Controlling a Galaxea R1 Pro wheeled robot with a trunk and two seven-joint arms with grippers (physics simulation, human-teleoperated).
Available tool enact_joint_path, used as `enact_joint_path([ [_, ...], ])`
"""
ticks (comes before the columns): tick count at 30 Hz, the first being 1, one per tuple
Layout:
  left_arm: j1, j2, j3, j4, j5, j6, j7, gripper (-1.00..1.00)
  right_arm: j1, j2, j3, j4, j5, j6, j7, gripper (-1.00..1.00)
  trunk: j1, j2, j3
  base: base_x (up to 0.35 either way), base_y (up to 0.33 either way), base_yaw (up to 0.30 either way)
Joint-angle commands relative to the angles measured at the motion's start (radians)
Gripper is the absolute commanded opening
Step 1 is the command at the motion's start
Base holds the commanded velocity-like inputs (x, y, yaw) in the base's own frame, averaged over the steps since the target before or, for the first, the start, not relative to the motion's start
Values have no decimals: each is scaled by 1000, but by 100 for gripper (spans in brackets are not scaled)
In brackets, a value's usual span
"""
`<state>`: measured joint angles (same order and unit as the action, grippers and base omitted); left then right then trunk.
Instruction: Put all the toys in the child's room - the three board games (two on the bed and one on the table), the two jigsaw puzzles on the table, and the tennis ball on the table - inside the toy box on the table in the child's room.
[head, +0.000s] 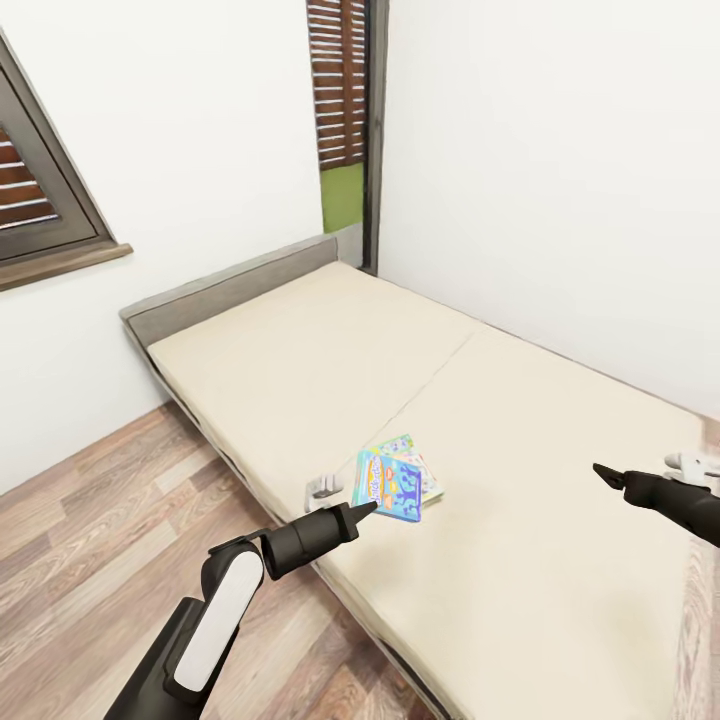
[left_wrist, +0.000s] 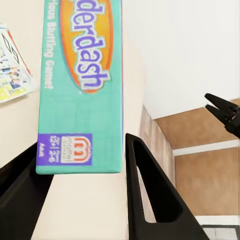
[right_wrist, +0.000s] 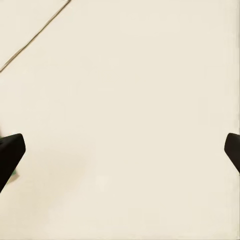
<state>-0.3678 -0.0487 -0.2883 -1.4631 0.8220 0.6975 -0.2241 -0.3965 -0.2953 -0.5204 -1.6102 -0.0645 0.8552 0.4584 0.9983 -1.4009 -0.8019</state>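
Now left gripper clamped on teal flat cardboard game box, raised off cream mattress; second box lies beneath. Right gripper spread, empty. Keep box level, lift clear.

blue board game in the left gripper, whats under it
The blue board game, tilted in the left gripper, partly overlaps a second board game lying on the bed. Its covered part cannot be seen.
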Motion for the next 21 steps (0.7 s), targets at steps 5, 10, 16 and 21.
enact_joint_path([
  [5,0,0,1,0,0,5,-2,-100,-1,-1,-1,-1,-6,7,0,100,-19,35,15,0,0,-55],
  [10,0,0,1,0,0,5,-2,-100,-1,-1,-1,-1,-6,7,0,100,-38,70,31,0,0,-15],
  [16,0,0,1,0,0,5,-2,-100,-1,-1,-1,-1,-6,7,0,100,-61,112,49,0,0,-6],
  [21,0,0,1,0,0,5,-2,-100,-1,-1,-1,-1,-6,7,0,100,-81,147,65,0,0,-2],
])
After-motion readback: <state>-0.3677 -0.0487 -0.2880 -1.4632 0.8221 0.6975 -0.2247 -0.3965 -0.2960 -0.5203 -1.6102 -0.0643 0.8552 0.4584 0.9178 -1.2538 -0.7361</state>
